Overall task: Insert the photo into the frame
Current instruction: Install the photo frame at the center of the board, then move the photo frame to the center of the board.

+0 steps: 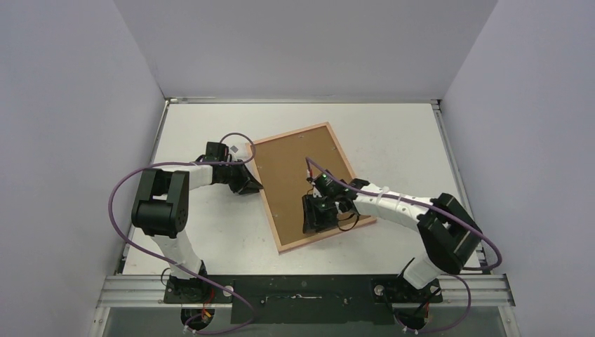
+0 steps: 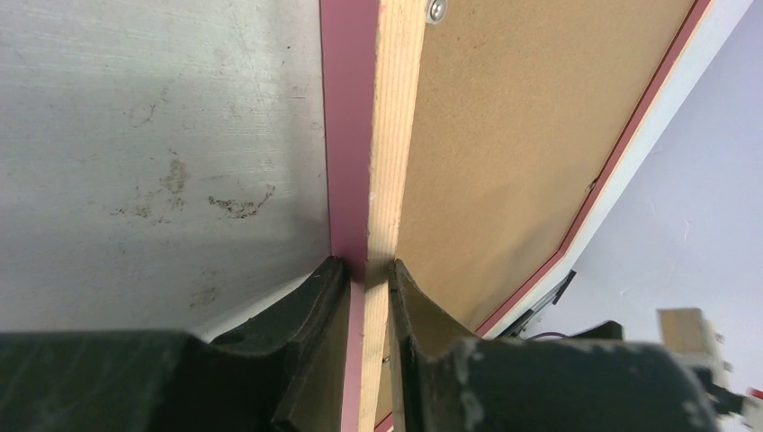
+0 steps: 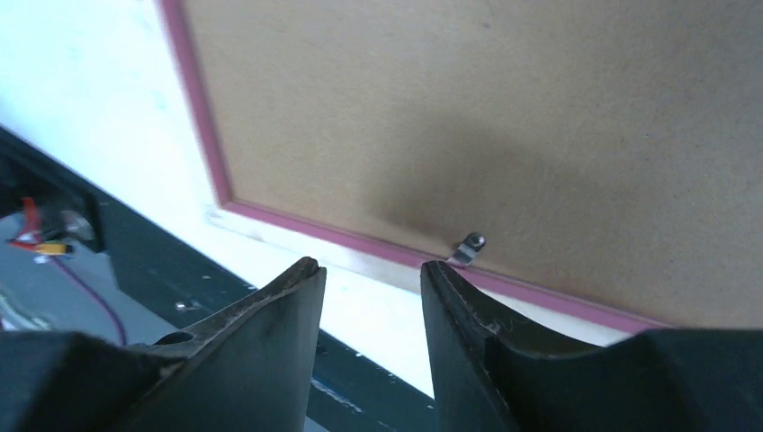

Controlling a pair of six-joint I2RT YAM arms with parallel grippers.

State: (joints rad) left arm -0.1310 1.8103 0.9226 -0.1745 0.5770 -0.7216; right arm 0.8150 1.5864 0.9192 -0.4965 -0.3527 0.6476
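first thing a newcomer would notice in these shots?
The frame lies back-up and skewed mid-table, its brown backing board filling it. The left gripper is clamped on the frame's left rail, while the right gripper hangs open above the near edge, close to a small metal retaining clip. No photo is visible.

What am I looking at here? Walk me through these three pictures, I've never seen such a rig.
Two robot arms are bolted to a table. One picture looks down from above; the other two come from a camera on each wrist. On the table lies a frame, back side up, with a brown board in it. The left gripper pinches the frame's edge. The right gripper hovers open over the frame's near edge, by a small metal clip. It holds nothing. No photo shows.
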